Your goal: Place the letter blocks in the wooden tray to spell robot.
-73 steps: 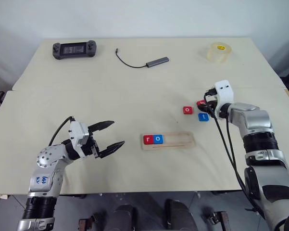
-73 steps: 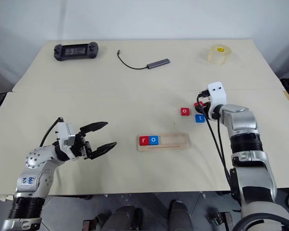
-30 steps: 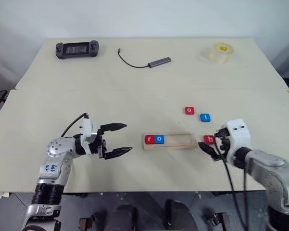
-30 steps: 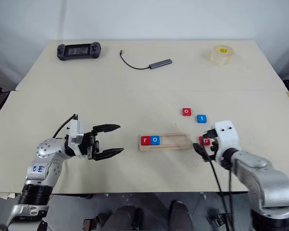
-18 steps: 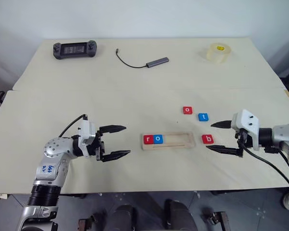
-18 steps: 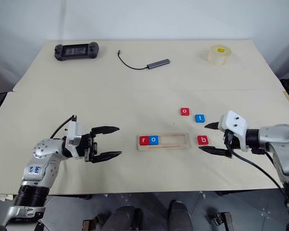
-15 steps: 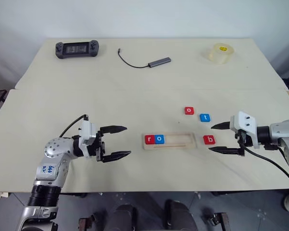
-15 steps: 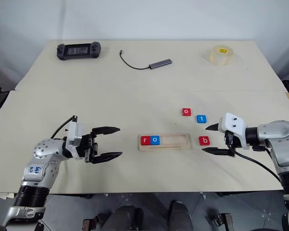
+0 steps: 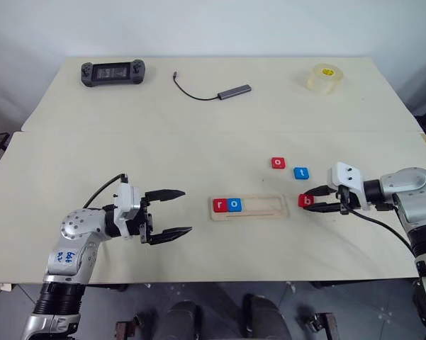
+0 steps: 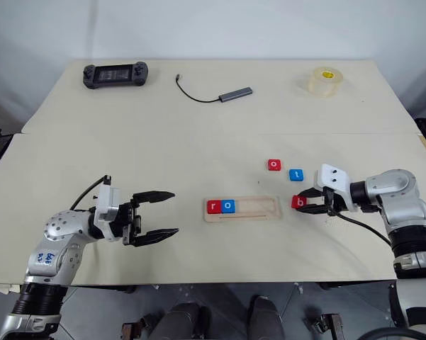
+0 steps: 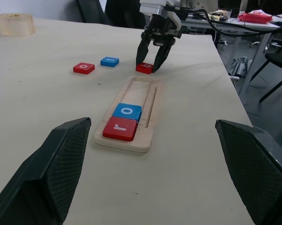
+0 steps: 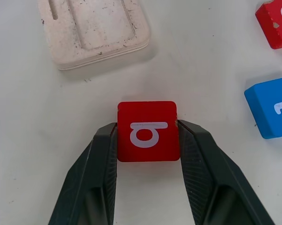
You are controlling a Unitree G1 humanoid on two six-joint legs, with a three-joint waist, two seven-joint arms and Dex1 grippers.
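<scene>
The wooden tray [image 9: 264, 207] lies near the table's middle with a red r block [image 9: 220, 205] and a blue o block [image 9: 234, 205] at its left end. Just off its right end sits a red b block [image 12: 148, 131] on the table. My right gripper [image 9: 306, 202] is shut on it, one finger [image 12: 103, 154] pressed against each side. A red o block [image 9: 278, 163] and a blue t block [image 9: 301, 173] lie a little farther back. My left gripper [image 9: 187, 210] hovers open and empty to the left of the tray, pointing toward it.
A black game controller [image 9: 113, 72] sits at the far left, a grey USB hub [image 9: 234, 90] with its cable at the far middle, and a tape roll [image 9: 323, 77] at the far right. A seam crosses the table behind the loose blocks.
My right gripper has moved left onto the red b block and closed from wide open onto its sides. The left gripper has stayed where it was, still open.
</scene>
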